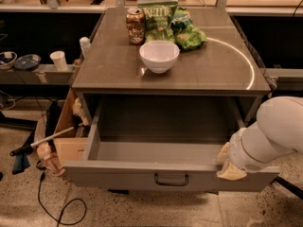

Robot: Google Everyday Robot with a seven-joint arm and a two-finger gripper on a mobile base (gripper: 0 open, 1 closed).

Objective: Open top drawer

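Note:
The top drawer (118, 176) is pulled far out from under the grey counter (113, 70). Its deep grey interior is bare and its small black loop handle (171, 179) sits at the centre of the front. My white arm (274, 131) comes in from the right. My gripper (228, 163) rests at the right end of the drawer front's top edge, mostly hidden behind the wrist.
On the counter stand a white bowl (159, 56), a brown can (135, 25) and green chip bags (173, 20). A cardboard box (66, 136) with clutter sits at the left of the drawer. A black cable (61, 207) lies on the floor. A paper cup (59, 60) stands on a left shelf.

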